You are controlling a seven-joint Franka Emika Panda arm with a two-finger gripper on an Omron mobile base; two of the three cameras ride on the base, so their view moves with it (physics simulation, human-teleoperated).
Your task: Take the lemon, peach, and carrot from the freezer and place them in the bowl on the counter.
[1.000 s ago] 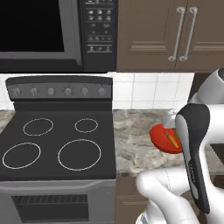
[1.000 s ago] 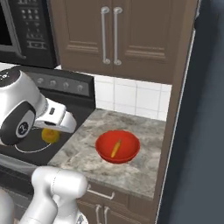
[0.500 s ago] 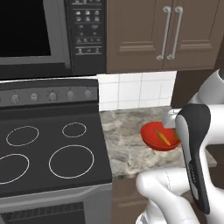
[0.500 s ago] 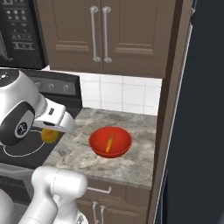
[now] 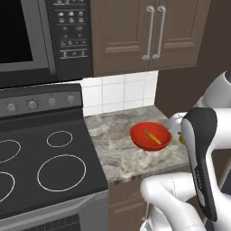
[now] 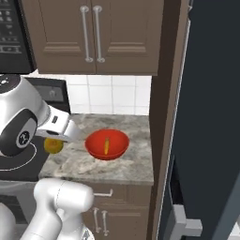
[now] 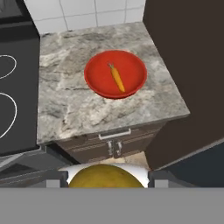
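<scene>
My gripper [image 7: 108, 180] is shut on the yellow lemon [image 7: 107, 176], held in front of the counter [image 7: 70, 105] and well above floor level. From the right base view the lemon [image 6: 54, 146] hangs under the hand at the counter's left front corner. The red bowl [image 7: 97, 74] stands on the counter with the orange carrot [image 7: 117, 78] lying inside it; bowl [image 5: 140, 137] and carrot [image 5: 153, 137] also appear from the left base. The dark freezer [image 6: 211, 93] rises at the far right. The peach is out of view.
A black stovetop [image 5: 40, 167] adjoins the counter on the left, with a microwave [image 5: 27, 36] above it. Brown wall cabinets [image 5: 149, 31] hang over the bowl. A tall brown panel [image 6: 166, 93] separates counter and freezer. Wooden drawers [image 7: 111, 142] sit below the counter.
The whole picture has slid as the base drove right: stove and bowl shifted left in both base views. The gripper stays closed on the lemon.
</scene>
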